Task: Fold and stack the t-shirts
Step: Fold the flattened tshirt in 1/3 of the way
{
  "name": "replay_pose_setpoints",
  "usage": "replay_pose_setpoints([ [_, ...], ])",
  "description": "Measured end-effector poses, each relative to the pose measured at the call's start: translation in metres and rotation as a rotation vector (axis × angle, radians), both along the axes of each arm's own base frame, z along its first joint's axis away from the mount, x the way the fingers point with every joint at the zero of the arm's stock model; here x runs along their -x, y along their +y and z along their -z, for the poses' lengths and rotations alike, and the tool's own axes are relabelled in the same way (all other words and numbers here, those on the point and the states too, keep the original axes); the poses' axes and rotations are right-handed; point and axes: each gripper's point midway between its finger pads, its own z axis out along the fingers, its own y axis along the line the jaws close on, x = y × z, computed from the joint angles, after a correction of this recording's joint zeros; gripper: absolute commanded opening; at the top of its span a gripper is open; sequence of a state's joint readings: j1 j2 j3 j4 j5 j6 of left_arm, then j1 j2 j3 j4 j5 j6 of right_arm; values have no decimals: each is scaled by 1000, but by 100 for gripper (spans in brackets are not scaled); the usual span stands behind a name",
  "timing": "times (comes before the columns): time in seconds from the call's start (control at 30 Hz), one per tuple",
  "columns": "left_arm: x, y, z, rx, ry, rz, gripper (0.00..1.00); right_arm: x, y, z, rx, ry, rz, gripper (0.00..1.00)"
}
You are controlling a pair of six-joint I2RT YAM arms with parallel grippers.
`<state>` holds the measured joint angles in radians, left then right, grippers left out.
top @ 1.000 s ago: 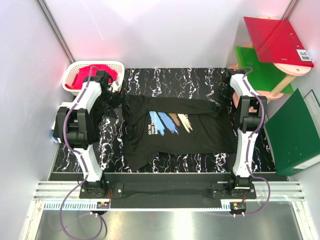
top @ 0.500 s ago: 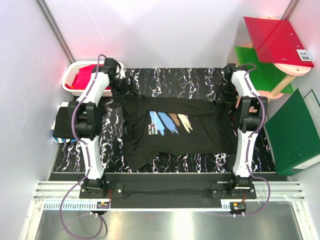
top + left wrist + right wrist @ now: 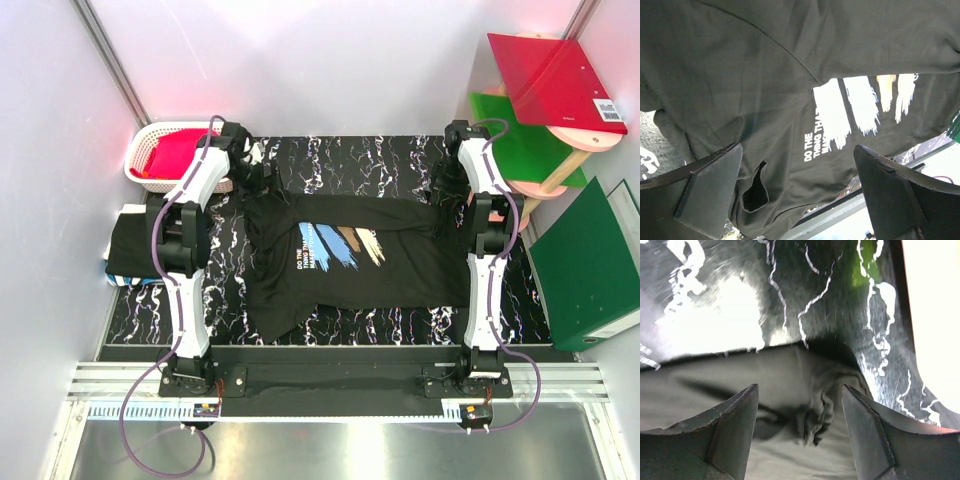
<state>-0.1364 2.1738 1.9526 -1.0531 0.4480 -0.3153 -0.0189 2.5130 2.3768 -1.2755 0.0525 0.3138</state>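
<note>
While it lies spread, the black t-shirt (image 3: 400, 272) — rumpled — shows slanted strokes.

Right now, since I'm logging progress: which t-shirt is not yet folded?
The t-shirt with the brush-stroke print, spread open in the middle of the table. The other black t-shirt lies folded at its left edge.

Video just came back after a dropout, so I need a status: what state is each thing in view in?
printed t-shirt: unfolded, spread print-up on the table, near left corner rumpled.
folded stack: flat black, at the table's left edge.
left gripper: jaws open over the shirt's far left end.
right gripper: jaws open over the bunched far right end.
white basket: upright, pink item inside.
red folder: closed.
</note>
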Motion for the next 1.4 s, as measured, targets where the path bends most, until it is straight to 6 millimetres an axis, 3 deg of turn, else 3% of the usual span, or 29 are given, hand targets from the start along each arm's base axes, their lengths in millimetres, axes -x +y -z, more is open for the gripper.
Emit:
replay_pose_setpoints([
  [0.13,2,1,2,-1,8,-1,99,2,-3,8,18,26,0,70],
  [0.17,3,1,2,-2,9,-1,99,4,-3,8,20,32,0,65],
  [0.2,3,1,2,-2,10,-1,99,5,-4,7,25,36,1,53],
  [0.3,3,1,2,-2,10,-1,99,11,-6,10,36,56,-2,37],
  [0.33,3,1,2,-2,9,-1,99,13,-6,12,36,65,-1,21],
  [0.37,3,1,2,-2,10,-1,99,15,-6,14,35,72,-2,12],
  [0.43,3,1,2,-2,9,-1,99,17,-6,16,35,80,-5,0],
  [0.77,4,1,3,-4,11,-2,99,3,-7,6,43,33,-1,0],
  [1.1,5,2,3,-6,14,-2,99,-2,-35,-1,198,9,23,0],
  [1.23,5,1,3,-6,15,-1,99,-15,-44,-11,250,-45,41,1],
  [1.33,6,0,3,-6,15,2,99,-28,-49,-20,276,-105,55,32],
  [1.37,6,0,3,-6,15,3,99,-32,-49,-23,278,-124,58,52],
  [1.4,6,-1,3,-6,15,5,99,-36,-50,-26,283,-141,60,61],
])
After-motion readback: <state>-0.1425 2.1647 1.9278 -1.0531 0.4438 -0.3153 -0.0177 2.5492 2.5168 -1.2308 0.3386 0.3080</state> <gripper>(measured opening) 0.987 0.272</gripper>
